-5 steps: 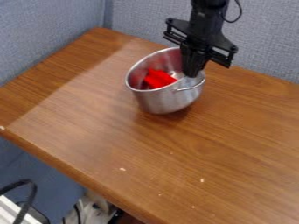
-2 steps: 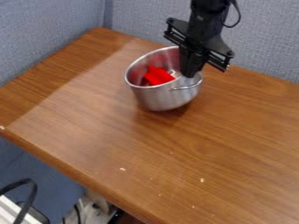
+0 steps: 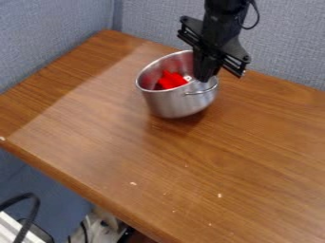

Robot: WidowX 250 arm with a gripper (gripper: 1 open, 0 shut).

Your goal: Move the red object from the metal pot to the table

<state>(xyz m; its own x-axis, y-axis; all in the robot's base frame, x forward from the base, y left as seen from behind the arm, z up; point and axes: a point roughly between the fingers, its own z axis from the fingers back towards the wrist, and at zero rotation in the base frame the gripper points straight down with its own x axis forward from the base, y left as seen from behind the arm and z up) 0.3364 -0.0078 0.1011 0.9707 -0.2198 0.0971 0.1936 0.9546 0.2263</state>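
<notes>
The metal pot point(image 3: 178, 95) stands on the table point(image 3: 89, 104) right of centre, tipped so its opening leans left. The red object point(image 3: 166, 82) lies inside against the left wall. My gripper point(image 3: 203, 76) comes down from above at the pot's right rim. Its fingers are together, pinching that rim beside the small handle point(image 3: 200, 92). The fingertips themselves are partly hidden by the pot wall. The red object is not touched by the fingers.
The wooden tabletop runs to a front edge point(image 3: 76, 180) at lower left and a corner at the far left. A grey partition wall point(image 3: 76, 24) stands behind. Cables and floor show below the front edge.
The pot has shifted slightly up and to the left with the gripper's wrist roll, and tilts a bit more. The red object stays inside it. The hand has moved slightly left with the pot.
</notes>
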